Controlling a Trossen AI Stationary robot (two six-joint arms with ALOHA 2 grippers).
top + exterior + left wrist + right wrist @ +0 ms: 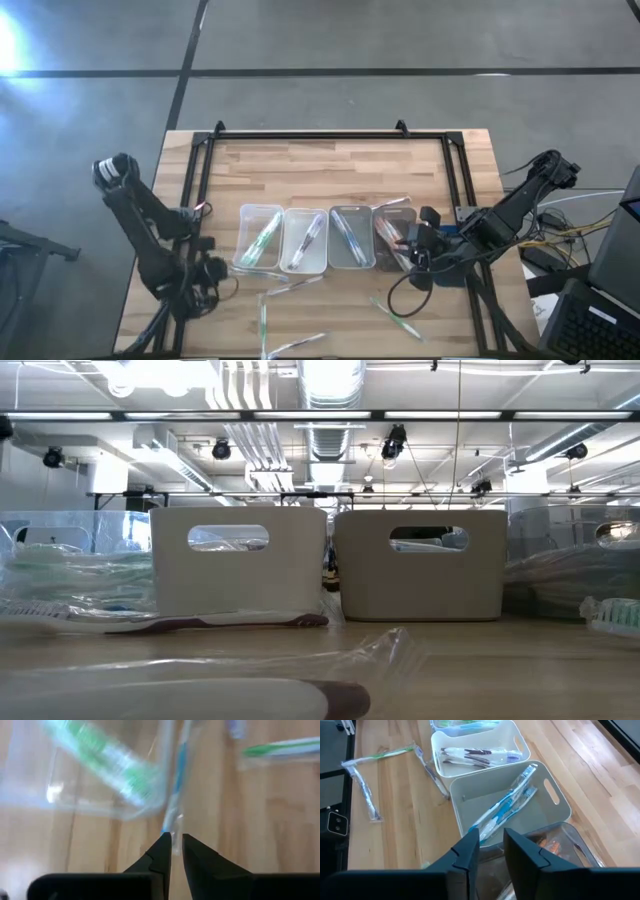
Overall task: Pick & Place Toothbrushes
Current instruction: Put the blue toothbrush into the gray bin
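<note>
While four trays (305, 240) sit in a row across the middle of the table (330, 165), the toothbrushes (262, 240) lie partly inside them and partly loose on the wood toward six o'clock. The left gripper (172, 842) hangs at about eight o'clock of the table, beside the leftmost tray; its jaws stand only a narrow gap apart at the end of a blue-accented wrapped toothbrush (176, 780), and whether they pinch it cannot be told. The right gripper (491, 842) hovers at three o'clock over the rightmost tray (570, 845), fingers slightly parted, holding nothing visible. Blue toothbrushes (507, 802) rest in the next tray.
</note>
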